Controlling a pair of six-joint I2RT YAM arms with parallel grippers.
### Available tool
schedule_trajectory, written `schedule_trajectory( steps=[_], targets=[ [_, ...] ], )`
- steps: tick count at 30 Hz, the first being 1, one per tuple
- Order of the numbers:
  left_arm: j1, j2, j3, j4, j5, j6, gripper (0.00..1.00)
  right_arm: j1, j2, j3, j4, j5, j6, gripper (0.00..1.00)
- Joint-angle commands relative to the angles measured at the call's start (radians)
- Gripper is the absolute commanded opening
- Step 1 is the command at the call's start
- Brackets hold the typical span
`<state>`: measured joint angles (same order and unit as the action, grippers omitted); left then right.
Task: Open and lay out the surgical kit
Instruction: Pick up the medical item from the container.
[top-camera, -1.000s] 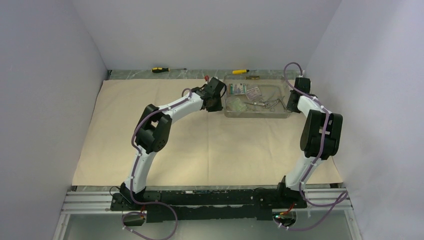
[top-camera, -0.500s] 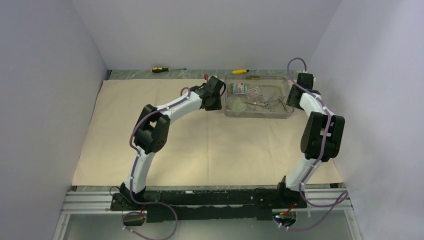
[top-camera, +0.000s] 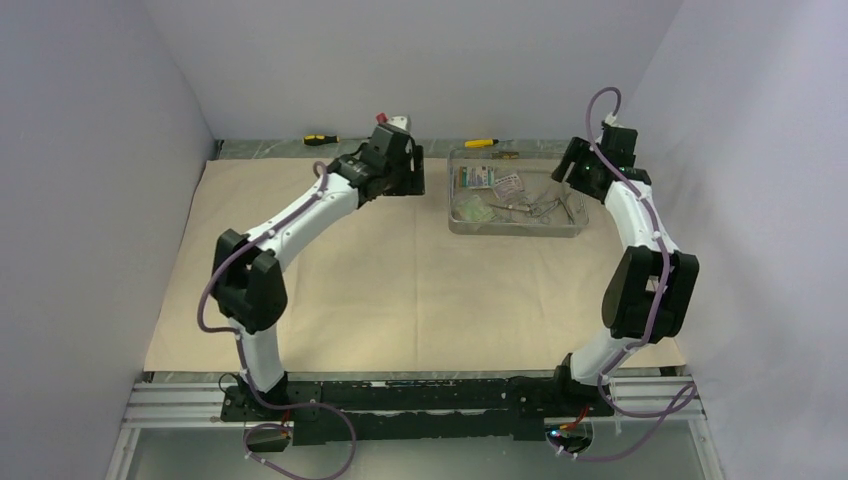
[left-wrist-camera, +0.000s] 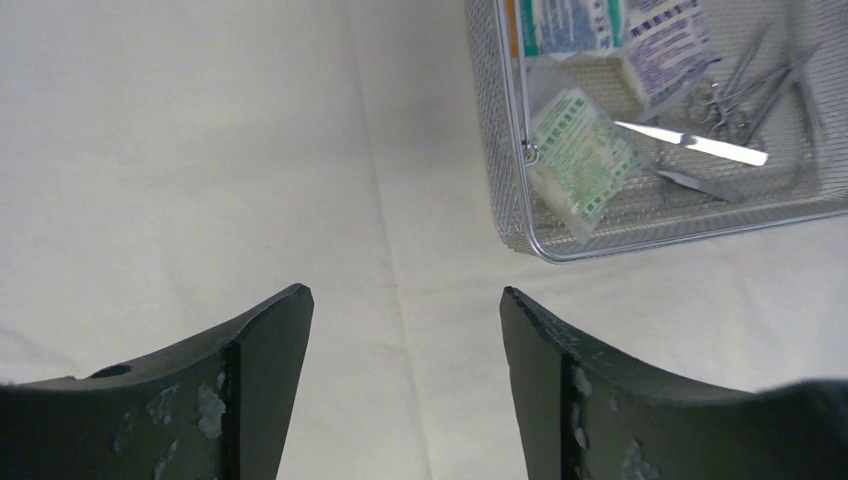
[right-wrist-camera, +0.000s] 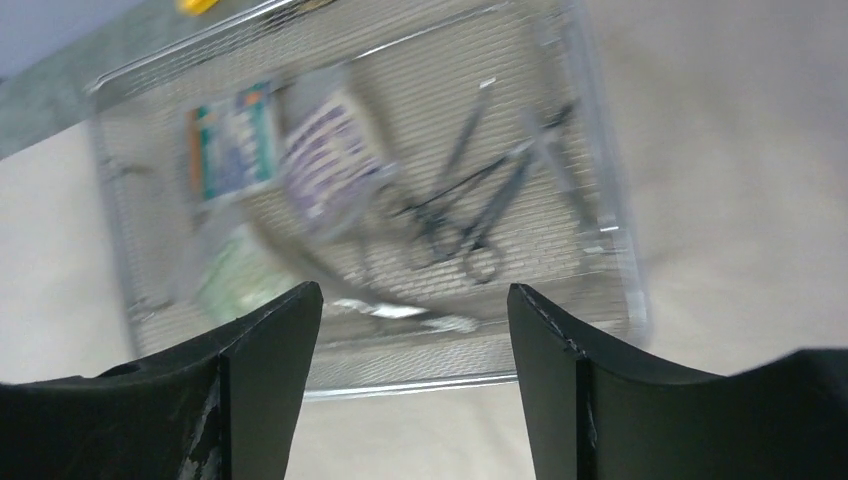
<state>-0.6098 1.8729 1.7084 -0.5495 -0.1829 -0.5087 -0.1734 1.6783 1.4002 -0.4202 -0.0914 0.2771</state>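
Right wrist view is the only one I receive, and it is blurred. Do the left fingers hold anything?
Observer: No. The left gripper has its fingers apart with nothing between them, above bare wrap cloth, left of the wire-mesh tray.
Operator: Is the cloth already unfolded?
Observer: Yes. In the top view it lies spread flat over most of the table, with the tray on its far right part.
Operator: Does anything lie off the cloth?
Observer: Yes, beyond its far edge: a screwdriver far left of the tray and a second screwdriver just behind it.
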Motion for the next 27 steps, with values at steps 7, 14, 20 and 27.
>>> schedule_trajectory(
  steps=[7,14,20,27],
  targets=[
    [0.134,-0.177,-0.134,0.124,0.264,0.152,1.0,0.037,0.074,-0.075,0.074,-0.38,0.201,0.71],
    [0.226,-0.133,-0.101,0.149,0.452,0.17,1.0,0.038,0.2,-0.027,0.017,-0.405,0.127,0.64],
    [0.28,-0.06,-0.056,0.184,0.538,0.142,0.99,0.051,0.289,0.055,0.012,-0.457,0.081,0.52],
    [0.316,-0.028,-0.044,0.203,0.552,0.142,0.98,0.066,0.334,0.106,-0.024,-0.507,0.031,0.36]
  ],
)
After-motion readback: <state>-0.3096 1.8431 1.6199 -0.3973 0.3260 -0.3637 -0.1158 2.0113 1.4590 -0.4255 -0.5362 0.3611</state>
